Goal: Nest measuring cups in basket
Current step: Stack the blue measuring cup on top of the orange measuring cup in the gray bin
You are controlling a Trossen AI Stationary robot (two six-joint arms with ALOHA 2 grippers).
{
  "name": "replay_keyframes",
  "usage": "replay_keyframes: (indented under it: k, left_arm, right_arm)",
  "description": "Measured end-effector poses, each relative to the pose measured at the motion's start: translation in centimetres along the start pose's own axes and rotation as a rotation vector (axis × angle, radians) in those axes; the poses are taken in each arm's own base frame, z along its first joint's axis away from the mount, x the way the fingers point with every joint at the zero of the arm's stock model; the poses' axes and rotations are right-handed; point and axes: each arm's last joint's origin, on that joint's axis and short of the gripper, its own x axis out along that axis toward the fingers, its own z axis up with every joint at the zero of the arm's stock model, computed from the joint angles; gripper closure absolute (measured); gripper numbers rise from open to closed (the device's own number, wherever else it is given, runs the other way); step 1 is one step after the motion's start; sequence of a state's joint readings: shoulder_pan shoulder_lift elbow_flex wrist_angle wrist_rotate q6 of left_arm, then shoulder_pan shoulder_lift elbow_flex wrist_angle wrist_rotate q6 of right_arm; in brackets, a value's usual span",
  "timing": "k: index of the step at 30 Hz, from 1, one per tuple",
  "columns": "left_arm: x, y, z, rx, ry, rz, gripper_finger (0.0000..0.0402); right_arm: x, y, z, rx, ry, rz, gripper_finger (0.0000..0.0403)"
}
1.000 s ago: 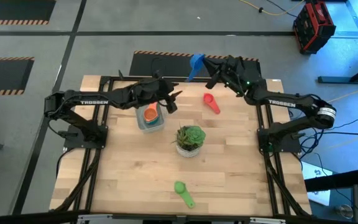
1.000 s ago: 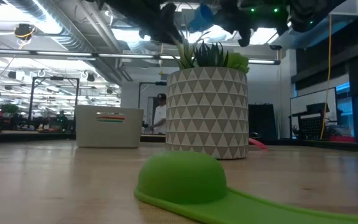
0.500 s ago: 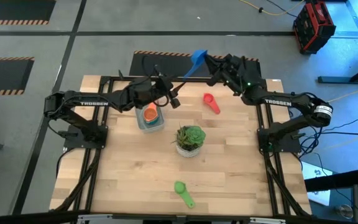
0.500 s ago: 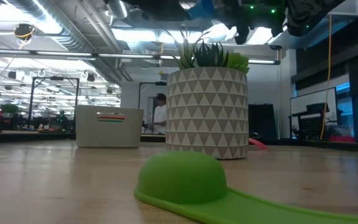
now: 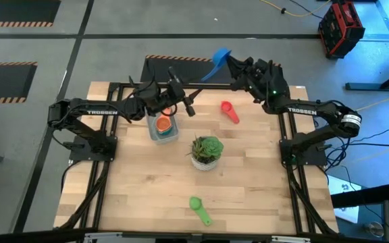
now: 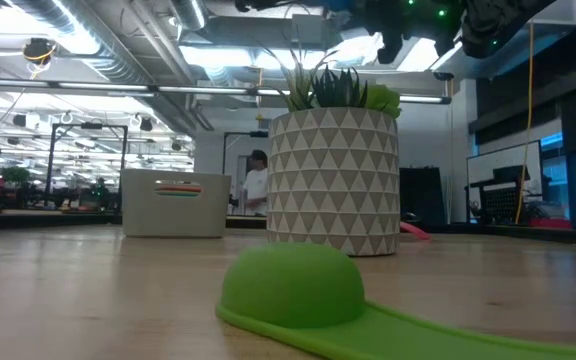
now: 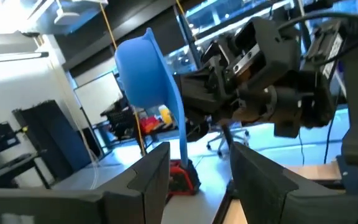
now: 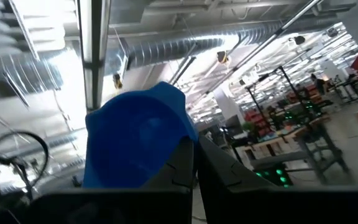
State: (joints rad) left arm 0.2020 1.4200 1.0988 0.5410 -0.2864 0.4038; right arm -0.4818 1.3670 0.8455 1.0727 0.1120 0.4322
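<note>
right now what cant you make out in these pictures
- Basket contents: high view shows an orange cup on top of a teal one; anything nested under them is hidden.
- Red cup: low view, mostly behind the plant pot.
- Blue cup, held by the right gripper: cropped out of the low view.

I saw a light wooden table with a black metal frame along its left and right sides. A small translucent basket stood toward the far left of the tabletop, with an orange cup inside. A red measuring cup lay toward the far right, well apart from the basket. A white patterned pot with a green plant stood near the middle. A green measuring cup lay bowl-down near the front edge, alone.
</note>
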Motion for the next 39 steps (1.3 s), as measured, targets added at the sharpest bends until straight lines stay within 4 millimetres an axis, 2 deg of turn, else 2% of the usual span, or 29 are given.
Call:
replay_keyframes:
  k: [11, 22, 33, 39]
  left_arm:
    - [0.0, 0.3, 0.8, -0.022, -0.083, 0.014, 0.0241]
    - [-0.1, 0.1, 1.0, -0.024, -0.135, -0.056, 0.0241]
    - [-0.1, 0.2, 1.2, -0.028, -0.155, -0.065, 0.0242]
    - [-0.1, 0.2, 1.2, -0.028, -0.156, -0.064, 0.0255]
  right_arm:
    - [0.0, 0.3, 0.2, 0.097, -0.018, 0.026, 0.0391]
    - [-0.2, 1.6, -0.2, 0.116, -0.015, 0.068, 0.0391]
    - [-0.2, 1.8, -0.2, 0.119, -0.018, 0.076, 0.0391]
    - [-0.3, 2.1, -0.3, 0.123, -0.015, 0.083, 0.0391]
